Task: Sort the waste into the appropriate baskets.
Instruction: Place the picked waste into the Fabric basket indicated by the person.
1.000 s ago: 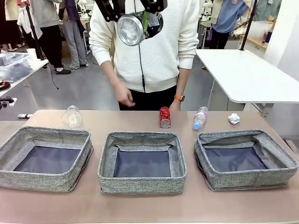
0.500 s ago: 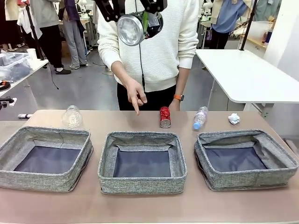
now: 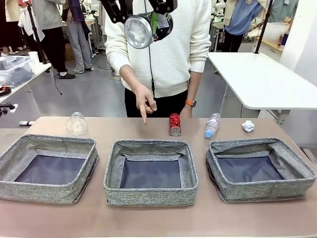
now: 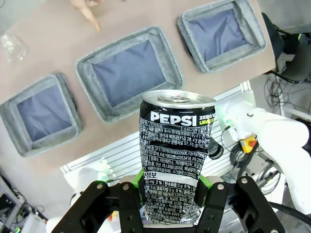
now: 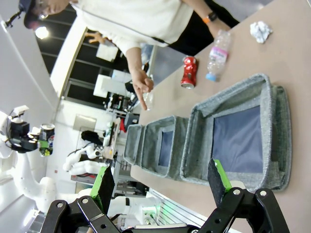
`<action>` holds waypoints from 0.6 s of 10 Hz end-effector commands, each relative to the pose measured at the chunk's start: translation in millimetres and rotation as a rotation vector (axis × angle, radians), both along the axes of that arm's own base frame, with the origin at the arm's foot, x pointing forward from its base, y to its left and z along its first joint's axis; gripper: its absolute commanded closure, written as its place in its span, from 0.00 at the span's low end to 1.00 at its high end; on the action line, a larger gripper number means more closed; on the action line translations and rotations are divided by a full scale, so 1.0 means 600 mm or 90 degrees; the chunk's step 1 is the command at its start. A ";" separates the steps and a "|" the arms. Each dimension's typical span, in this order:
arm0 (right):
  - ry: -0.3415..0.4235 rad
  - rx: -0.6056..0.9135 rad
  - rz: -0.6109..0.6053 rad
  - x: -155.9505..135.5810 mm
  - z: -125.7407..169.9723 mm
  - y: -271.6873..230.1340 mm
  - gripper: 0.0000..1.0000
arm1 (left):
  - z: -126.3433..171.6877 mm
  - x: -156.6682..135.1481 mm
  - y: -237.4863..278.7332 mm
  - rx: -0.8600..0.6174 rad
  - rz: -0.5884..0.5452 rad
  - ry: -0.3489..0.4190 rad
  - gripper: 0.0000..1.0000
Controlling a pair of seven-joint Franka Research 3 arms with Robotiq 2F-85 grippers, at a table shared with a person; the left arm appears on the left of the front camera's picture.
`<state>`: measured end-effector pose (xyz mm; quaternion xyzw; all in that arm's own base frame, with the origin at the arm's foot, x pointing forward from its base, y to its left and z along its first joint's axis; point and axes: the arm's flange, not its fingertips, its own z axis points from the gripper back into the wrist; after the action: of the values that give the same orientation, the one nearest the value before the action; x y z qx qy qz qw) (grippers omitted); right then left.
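Workshop hall, evenly lit, hard grey floor.
Tan matte table [image 3: 99,220] in the foreground, with smooth grey floor [image 3: 94,96] beyond it. A white rectangular side table [image 3: 262,82] stands at picture right. A white bench [image 3: 22,79] at far left carries a clear plastic bin [image 3: 12,69]. Bystanders [image 3: 49,29] stand at rear left.

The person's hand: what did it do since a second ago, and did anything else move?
The hand swung forward from beside the body and now points down at the table just behind the middle basket. Nothing was picked up or dropped. The left end effector stays shut on the black can, held high. The red can, bottle, paper ball, clear container and baskets have not moved.
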<state>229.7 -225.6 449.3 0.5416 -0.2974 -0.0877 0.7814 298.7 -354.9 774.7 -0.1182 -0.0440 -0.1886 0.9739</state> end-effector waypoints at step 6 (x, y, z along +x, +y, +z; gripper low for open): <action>-0.020 0.002 0.000 0.004 0.001 -0.001 0.00 | -0.283 -0.046 0.042 0.040 0.195 -0.073 0.74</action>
<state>229.7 -225.6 449.3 0.5416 -0.2973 -0.0876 0.7814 272.9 -337.8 641.8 -0.0451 -0.1005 -0.0696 0.9915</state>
